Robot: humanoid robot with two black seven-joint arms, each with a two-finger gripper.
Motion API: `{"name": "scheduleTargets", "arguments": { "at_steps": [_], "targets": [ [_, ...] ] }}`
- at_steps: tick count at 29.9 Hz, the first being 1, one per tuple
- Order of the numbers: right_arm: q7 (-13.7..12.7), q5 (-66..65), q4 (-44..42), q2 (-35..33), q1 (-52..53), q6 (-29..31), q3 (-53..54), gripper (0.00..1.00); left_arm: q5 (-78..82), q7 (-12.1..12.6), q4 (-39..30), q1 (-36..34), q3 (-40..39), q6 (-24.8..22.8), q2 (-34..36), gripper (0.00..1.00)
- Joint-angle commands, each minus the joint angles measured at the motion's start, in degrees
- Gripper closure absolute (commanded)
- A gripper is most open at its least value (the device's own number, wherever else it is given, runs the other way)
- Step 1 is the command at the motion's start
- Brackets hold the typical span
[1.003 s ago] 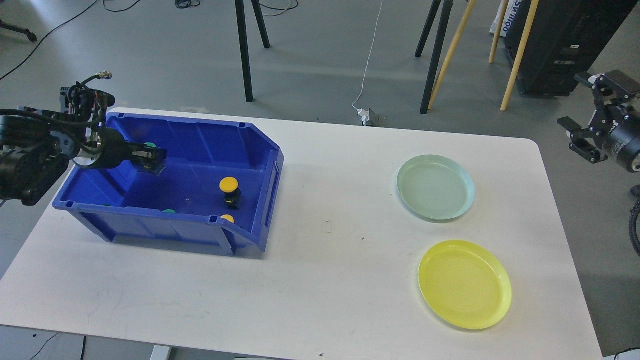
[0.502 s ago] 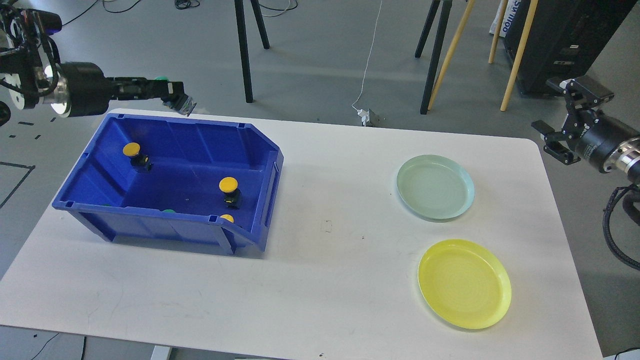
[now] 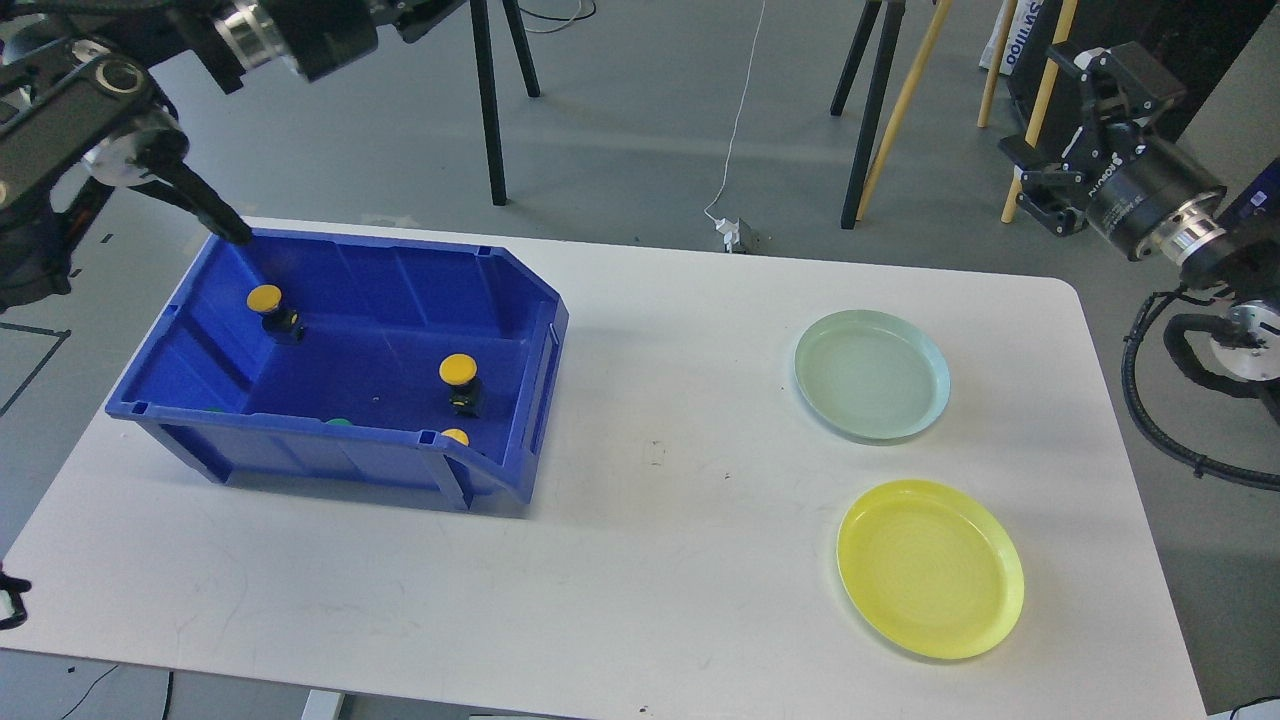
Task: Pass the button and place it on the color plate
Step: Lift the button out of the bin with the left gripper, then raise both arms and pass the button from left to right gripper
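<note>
The white rounded table (image 3: 640, 560) carries a big blue plastic bin (image 3: 400, 300) at its left end, and on its right a pale green plastic plate (image 3: 872, 374) with a yellow plastic plate (image 3: 930, 568) nearer me. Inside the bin stand small push buttons with yellow caps on black bodies, one at the back left (image 3: 265, 299), one toward the right end, and another cap (image 3: 455, 436) peeping over the front wall. They look light, rigid and smooth-topped, so the squarer black body seems the safer place to pinch. The left gripper (image 3: 425, 12) has swung up from just above the bin's back rim half a second ago to the picture's top edge; its fingertips are cut off, so I cannot tell whether it carries anything. The right gripper (image 3: 1060, 130) has also risen and come inward, fingers spread apart with nothing between them.
</note>
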Motion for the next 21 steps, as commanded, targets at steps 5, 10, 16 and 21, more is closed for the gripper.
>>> {"name": "scheduleTargets", "arguments": {
  "at_steps": [5,10,16,21],
  "targets": [
    [-0.02,-0.01,7.92,3.42,0.16,-1.87,0.73,0.02,-2.38,2.4,10.74,-0.11,0.07,-0.01,-14.14,0.67],
    [-0.02,-0.09,12.85,5.7,0.15,-4.85,0.73,0.02,-6.24,3.01,14.18,-0.91,0.07,-0.01,-18.45,0.68],
    [0.06,-0.09,15.23,7.37,0.33,-7.32,1.08,0.02,-6.77,3.36,16.55,-0.99,0.07,-0.01,-22.05,0.68],
    [0.06,-0.09,15.14,9.92,2.08,-7.94,1.44,0.02,-7.3,3.98,16.73,-1.17,-0.01,-0.01,-25.13,0.68]
  ]
}}
